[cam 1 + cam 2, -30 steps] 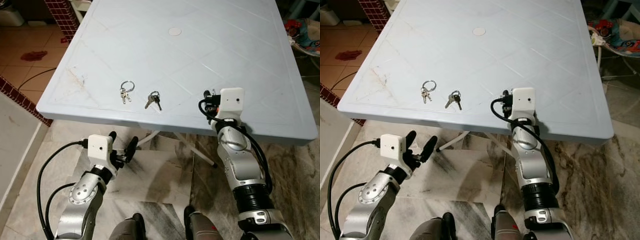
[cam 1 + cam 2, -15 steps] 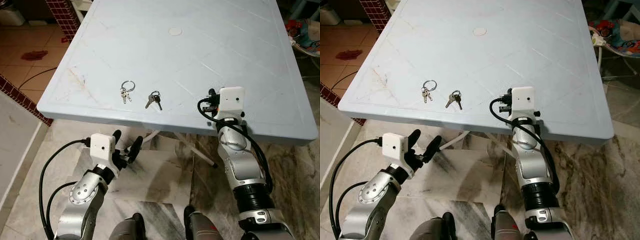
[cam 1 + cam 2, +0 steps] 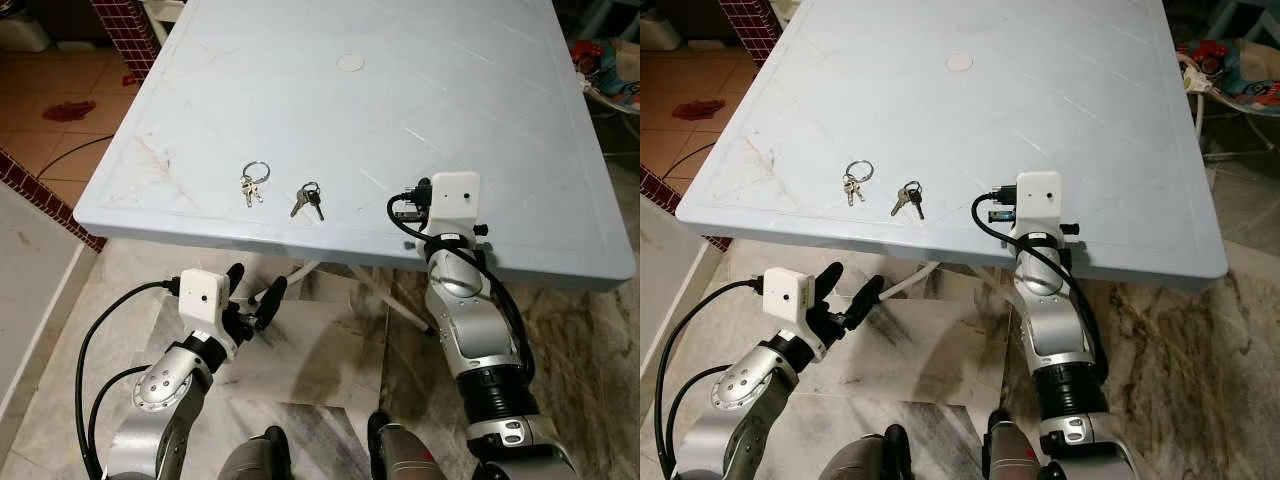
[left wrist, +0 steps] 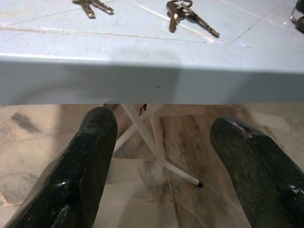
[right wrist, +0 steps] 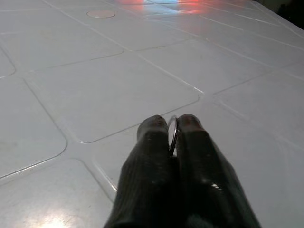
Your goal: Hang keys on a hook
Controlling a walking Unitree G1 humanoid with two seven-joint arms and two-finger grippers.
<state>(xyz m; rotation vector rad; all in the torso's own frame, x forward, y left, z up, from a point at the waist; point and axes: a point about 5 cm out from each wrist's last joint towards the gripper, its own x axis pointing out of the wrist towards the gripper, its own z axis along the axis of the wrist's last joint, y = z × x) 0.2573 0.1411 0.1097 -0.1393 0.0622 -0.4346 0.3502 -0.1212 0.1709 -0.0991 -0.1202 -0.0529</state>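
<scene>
Ring clamped between right fingers; left fingers apart below table.

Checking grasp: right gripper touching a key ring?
Touching. In the right wrist view the right gripper has its fingers shut on a thin metal key ring above the table.

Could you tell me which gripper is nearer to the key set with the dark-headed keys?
Right. The right gripper is over the table beside the dark-headed keys; the left gripper hangs below the table's edge.
</scene>
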